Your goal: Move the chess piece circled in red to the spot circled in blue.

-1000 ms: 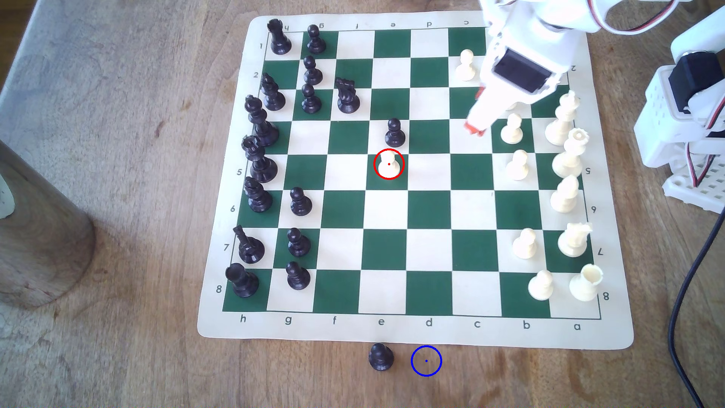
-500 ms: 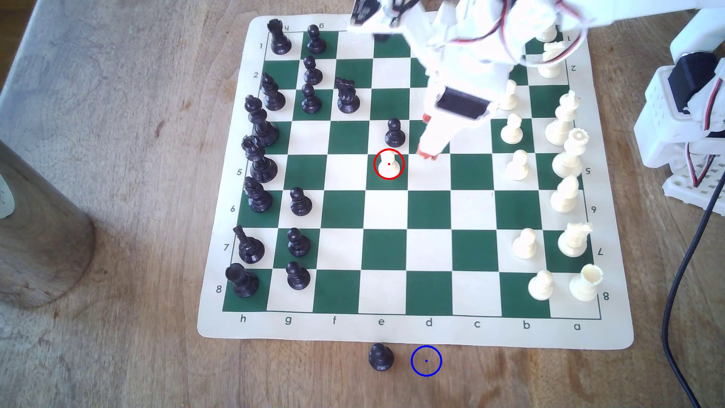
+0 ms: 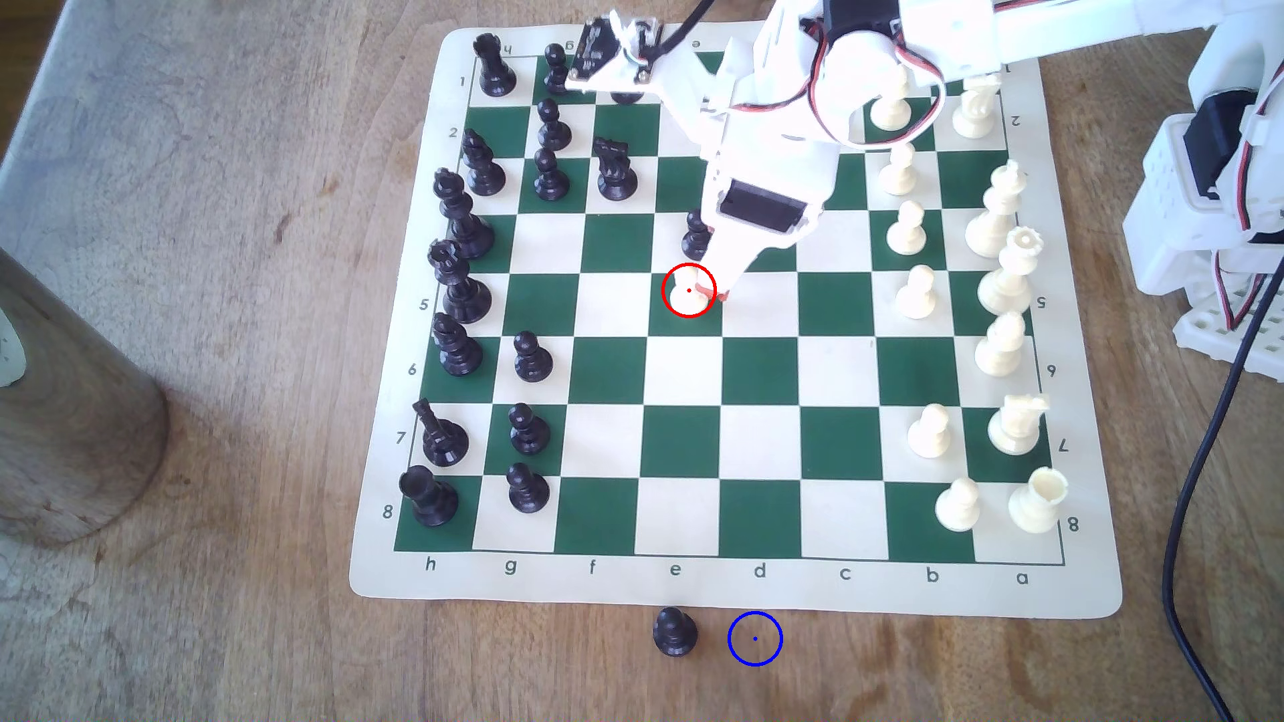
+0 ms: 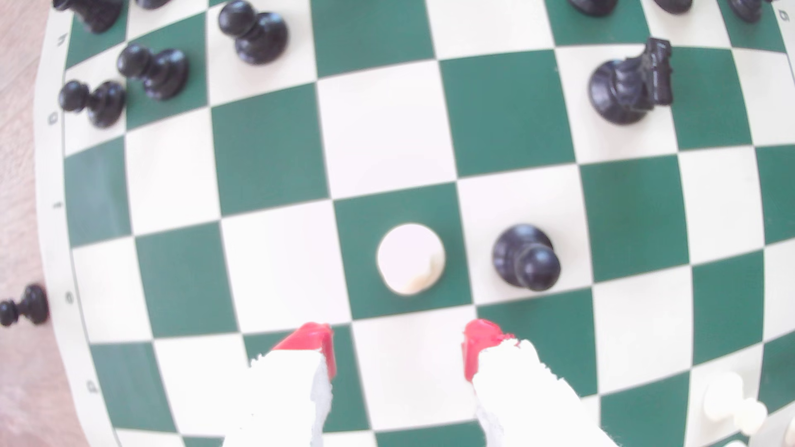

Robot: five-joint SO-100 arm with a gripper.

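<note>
The chess piece circled in red [image 3: 686, 291] is a cream-white pawn standing on a green square near the board's middle; in the wrist view the pawn [image 4: 411, 258] shows from above. My gripper [image 3: 714, 291] with red-tipped white fingers hangs just at the pawn's right side in the exterior view. The wrist view has the gripper [image 4: 398, 346] open, its red fingertips [image 4: 316, 339] apart and short of the pawn, nothing between them. The spot circled in blue [image 3: 755, 639] is bare wood below the mat's front edge.
A black pawn [image 3: 697, 236] stands one square from the circled pawn, partly behind my arm. Another black pawn [image 3: 674, 632] stands on the wood left of the blue ring. Black pieces line the exterior view's left, white pieces its right. A cylinder stands far left.
My arm has swung leftward and forward across the board in the exterior view, bringing the red fingertips from the c-file squares to right beside the circled pawn. No piece has moved.
</note>
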